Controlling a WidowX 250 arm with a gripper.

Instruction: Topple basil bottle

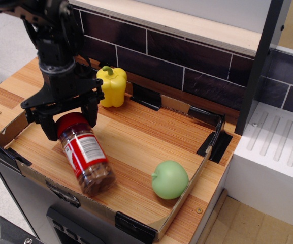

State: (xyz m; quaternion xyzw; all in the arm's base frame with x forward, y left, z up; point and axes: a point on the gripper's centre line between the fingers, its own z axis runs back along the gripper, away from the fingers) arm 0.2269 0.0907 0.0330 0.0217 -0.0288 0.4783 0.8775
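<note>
The basil bottle (85, 155) is a clear jar with a red cap, a red-and-white label and brownish contents. It lies on its side on the wooden tray floor (141, 147), cap toward the back left, base toward the front edge. My black gripper (70, 123) is open, its two fingers (49, 128) straddling the red cap from above. The fingers do not squeeze the cap. A yellow pepper (111, 86) stands behind the bottle near the back wall.
A green apple (170, 179) sits at the front right of the tray. A low cardboard rim (50, 180) with black tape corners bounds the tray. A dark tiled wall (187, 63) runs along the back. A white ridged counter (283, 147) lies to the right.
</note>
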